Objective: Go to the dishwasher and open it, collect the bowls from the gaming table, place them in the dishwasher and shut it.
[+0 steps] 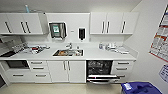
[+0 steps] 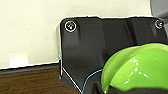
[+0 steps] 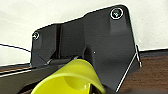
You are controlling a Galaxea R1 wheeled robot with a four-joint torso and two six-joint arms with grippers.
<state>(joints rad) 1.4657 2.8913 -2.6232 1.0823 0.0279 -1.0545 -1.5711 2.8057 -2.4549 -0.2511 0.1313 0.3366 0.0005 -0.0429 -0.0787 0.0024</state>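
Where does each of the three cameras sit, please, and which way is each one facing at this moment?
Head view: high on the robot, looking forward and down at a kitchenette with the dishwasher open under the counter.
Left wrist view: on the left arm, past the robot's dark plate at a green bowl.
Right wrist view: on the right arm, past its dark plate at a yellow bowl.
Both wrist views share a pale floor and a brown strip.
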